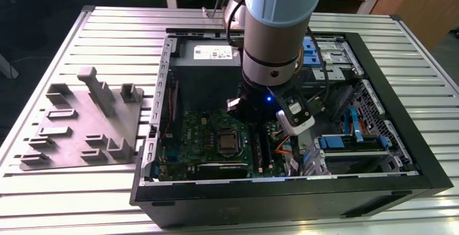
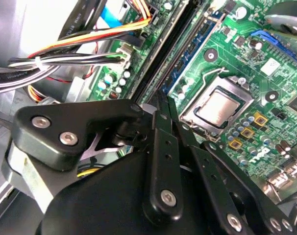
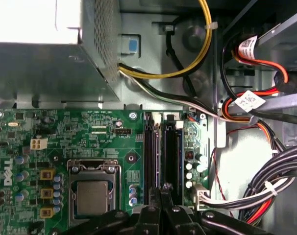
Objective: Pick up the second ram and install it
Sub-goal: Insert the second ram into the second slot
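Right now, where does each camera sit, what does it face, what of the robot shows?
Exterior view: off the arm, above, facing the open computer case; arm shows.
First wrist view: on the arm, facing the circuit board; gripper shows.
Second wrist view: on the arm, slanting across the circuit board; gripper shows.
Both wrist views share the processor.

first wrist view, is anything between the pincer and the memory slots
Nothing visible does. The pincer sits right at the black memory slots, beside the processor socket. The cable bundle lies off to one side, not across the slots.
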